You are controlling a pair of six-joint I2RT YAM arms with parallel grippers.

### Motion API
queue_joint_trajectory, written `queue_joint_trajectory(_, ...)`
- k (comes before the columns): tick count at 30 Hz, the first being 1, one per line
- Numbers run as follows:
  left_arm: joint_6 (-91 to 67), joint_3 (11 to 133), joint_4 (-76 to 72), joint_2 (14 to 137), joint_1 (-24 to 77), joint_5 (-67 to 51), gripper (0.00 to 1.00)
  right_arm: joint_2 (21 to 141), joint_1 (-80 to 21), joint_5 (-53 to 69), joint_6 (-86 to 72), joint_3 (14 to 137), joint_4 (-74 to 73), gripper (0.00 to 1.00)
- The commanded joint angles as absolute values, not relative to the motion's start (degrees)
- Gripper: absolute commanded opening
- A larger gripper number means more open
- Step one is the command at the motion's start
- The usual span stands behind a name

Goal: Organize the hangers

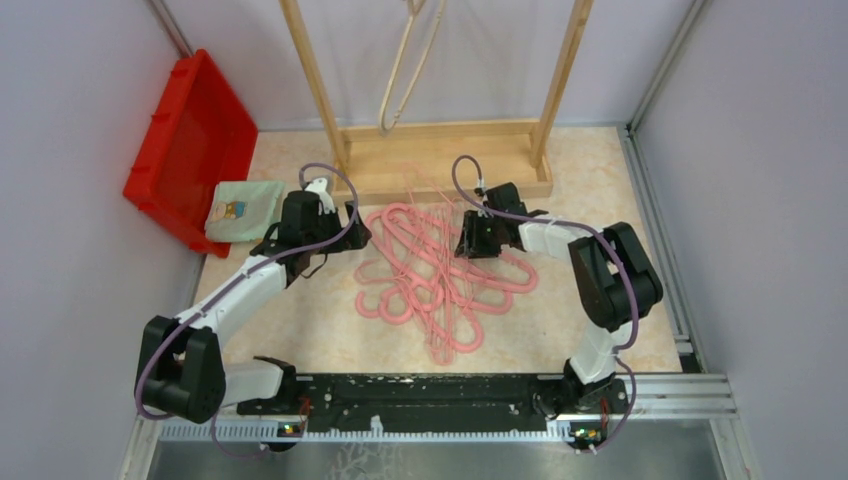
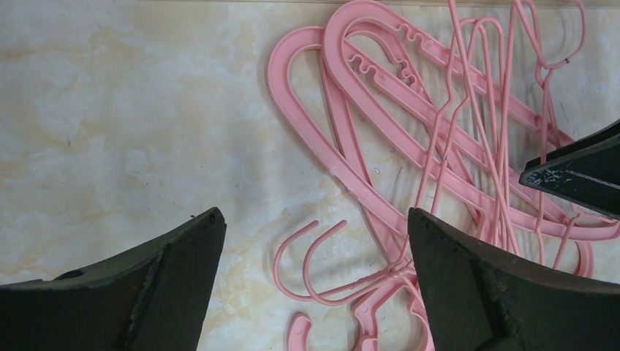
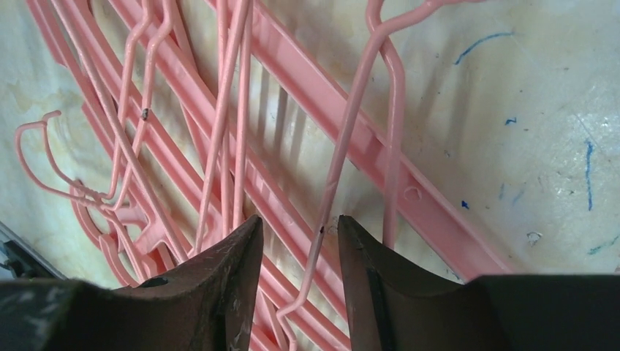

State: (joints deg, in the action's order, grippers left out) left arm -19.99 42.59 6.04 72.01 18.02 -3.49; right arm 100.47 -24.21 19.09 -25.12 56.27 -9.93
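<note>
**Top view:** the beige hanger (image 1: pixel 395 70) on the wooden rack (image 1: pixel 440 132) is cut off at the upper edge, so I see no hook. The right gripper (image 1: pixel 468 243) hides its own fingertips. The thin wire strands among the pink hangers (image 1: pixel 440 290) are too fine for me to count.

**Right wrist view:** every hanger runs out of frame.

**Left wrist view:** the pile leaves by the right and lower edges.
</note>
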Motion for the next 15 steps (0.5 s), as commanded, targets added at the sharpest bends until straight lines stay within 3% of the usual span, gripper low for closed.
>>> queue_joint_trajectory(1, -20.17, 42.55, 5.05, 72.32, 18.37, -3.08, 1.0, 100.17, -25.24, 18.85, -24.89, 55.55, -5.38, 0.4)
queue_joint_trajectory(3, -20.21, 42.55, 5.16, 72.31, 18.37, -3.23, 1.0, 100.15, -25.6, 19.42, -25.03, 54.75, -4.62, 0.29)
queue_joint_trajectory(6, -20.5, 42.57, 5.14, 72.25, 18.37, -3.35, 1.0, 98.75, -25.96, 19.66, -24.68, 54.37, -5.5, 0.02)
queue_joint_trajectory(15, -19.94, 44.74, 4.67, 72.14, 18.37, -2.36, 0.99, 83.49, -26.5, 10.39, -20.51, 60.44, -18.62, 0.0)
